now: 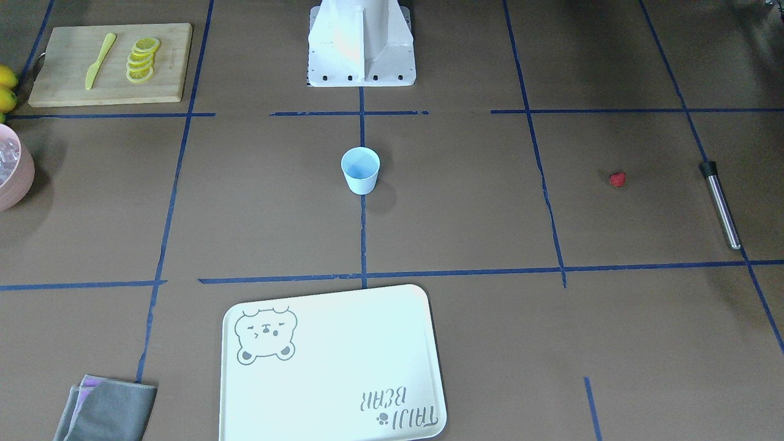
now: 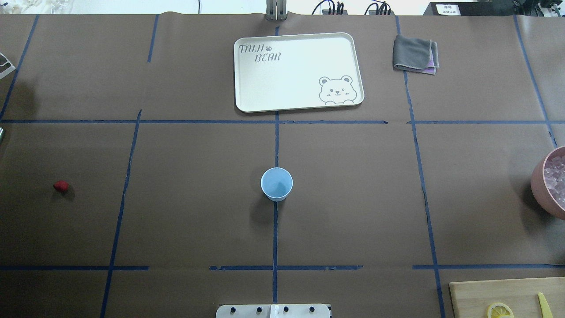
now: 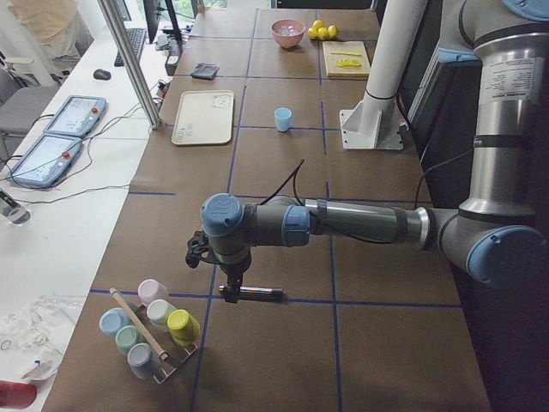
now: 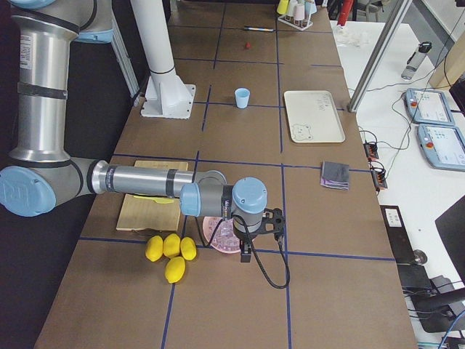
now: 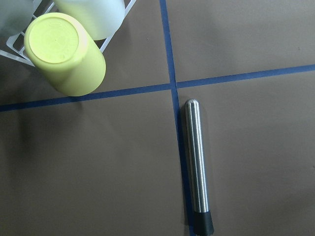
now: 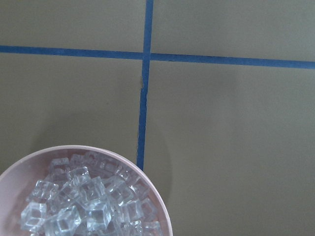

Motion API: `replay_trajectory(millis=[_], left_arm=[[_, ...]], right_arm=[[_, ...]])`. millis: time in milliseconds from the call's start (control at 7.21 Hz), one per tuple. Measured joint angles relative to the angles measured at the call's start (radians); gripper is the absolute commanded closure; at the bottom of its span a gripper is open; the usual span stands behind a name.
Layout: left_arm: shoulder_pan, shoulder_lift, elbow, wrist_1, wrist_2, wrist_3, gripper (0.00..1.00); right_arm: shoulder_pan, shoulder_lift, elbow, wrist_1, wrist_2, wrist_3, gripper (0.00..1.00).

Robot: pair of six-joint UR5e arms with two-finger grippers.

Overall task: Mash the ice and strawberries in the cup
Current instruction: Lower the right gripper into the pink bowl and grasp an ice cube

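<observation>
- Overhead exterior: the cup (image 2: 276,184) is seen upright at mid-table on a tape line, and nothing is seen inside it.
- The strawberry (image 2: 61,186) is found on the bare table (image 2: 190,198), well apart from the cup at its 9 o'clock; not yet loaded.
- The ice (image 6: 83,196) is all heaped in the pink bowl (image 2: 540,185), well apart at the cup's 3 o'clock.
- The left gripper (image 3: 233,285) is held well above the steel muddler (image 5: 197,167), which is laid flat on the table. Whether its fingers are spread or pressed together cannot be told.
- The right gripper (image 4: 245,251) is held over the pink bowl; its finger state cannot be told either.
- Progress is judged to be at the very start: nothing loaded, nothing mashed.
- Left to be done: ice and strawberry to be put in the cup, the steel muddler to be picked up and worked in it.
</observation>
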Motion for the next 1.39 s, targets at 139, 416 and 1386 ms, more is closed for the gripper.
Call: replay_trajectory(millis=[139,416,1386], left_arm=[[0.000,0.001,0.003,0.000,0.000,0.000,0.00],[0.000,0.000,0.004,-0.001,0.000,0.000,0.00],[0.000,0.001,-0.003,-0.002,0.000,-0.001,0.00]], right_arm=[[0.000,0.001,0.000,0.000,0.000,0.002,0.01],[0.000,0.003,0.002,0.000,-0.001,0.011,0.00],[-0.005,0.003,0.003,0.148,0.012,0.060,0.01]])
